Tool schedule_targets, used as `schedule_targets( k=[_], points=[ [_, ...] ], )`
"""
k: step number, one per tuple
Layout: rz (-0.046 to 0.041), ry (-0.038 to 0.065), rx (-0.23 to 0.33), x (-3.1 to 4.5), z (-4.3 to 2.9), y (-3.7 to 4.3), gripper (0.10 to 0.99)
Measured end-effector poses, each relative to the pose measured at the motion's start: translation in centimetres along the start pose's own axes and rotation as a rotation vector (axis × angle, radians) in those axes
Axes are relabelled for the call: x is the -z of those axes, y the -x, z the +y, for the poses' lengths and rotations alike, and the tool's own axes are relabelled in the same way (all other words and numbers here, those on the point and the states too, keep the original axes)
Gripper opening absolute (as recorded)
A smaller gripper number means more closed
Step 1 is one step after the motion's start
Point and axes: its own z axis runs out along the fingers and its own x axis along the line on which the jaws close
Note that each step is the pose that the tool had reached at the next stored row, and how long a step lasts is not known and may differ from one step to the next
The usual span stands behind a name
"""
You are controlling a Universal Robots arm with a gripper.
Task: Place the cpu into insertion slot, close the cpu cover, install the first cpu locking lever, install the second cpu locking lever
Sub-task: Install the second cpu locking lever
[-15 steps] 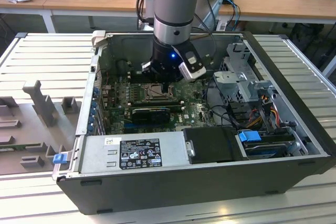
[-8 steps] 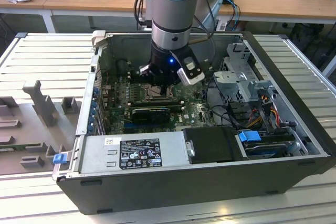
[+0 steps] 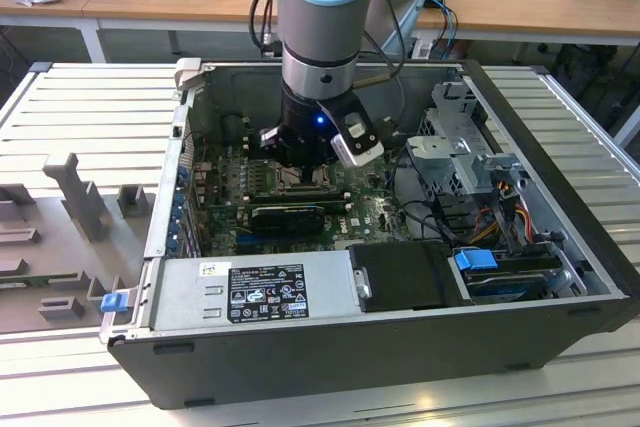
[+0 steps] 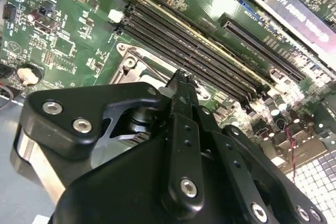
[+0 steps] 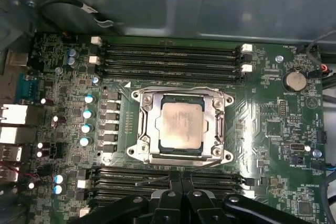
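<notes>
In the first wrist view the cpu [image 5: 181, 126], a pale silver square, lies in the insertion slot [image 5: 181, 155]. The silvery cpu cover [image 5: 148, 129] lies flat around it as a frame. A thin wire lever [image 5: 178, 88] runs along the socket's far side. Another thin wire lever [image 5: 155, 180] slants beside the fingers. My gripper [image 5: 181, 178] hovers at the socket's near edge, shut with nothing between the fingers. In the second wrist view the gripper [image 4: 181, 76] points at the socket's corner [image 4: 128, 62]. In the exterior view the gripper [image 3: 303, 169] hangs low over the green motherboard [image 3: 365, 209].
Long black memory slots [image 5: 168, 56] flank the socket on both sides. A row of silver capacitors [image 5: 88, 114] stands beside it. The open computer case [image 3: 560, 197] walls the board in, with a power supply [image 3: 250, 292], drive cage [image 3: 465, 142] and cables [image 3: 500, 207] around it.
</notes>
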Motion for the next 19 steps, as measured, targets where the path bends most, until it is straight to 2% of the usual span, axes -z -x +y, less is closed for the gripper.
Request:
schedule_targets(
  k=[4, 7, 9, 19],
  points=[
    [-0.0005, 0.007, 0.0, -0.14, -0.03, -0.28, 0.106],
    [-0.0014, 0.024, 0.0, -0.23, 0.01, -1.21, 0.106],
    [-0.0018, 0.031, 0.0, -0.32, 0.01, -1.37, 0.106],
    [-0.0019, 0.034, 0.0, -0.63, -0.01, -1.8, 0.106]
  ],
)
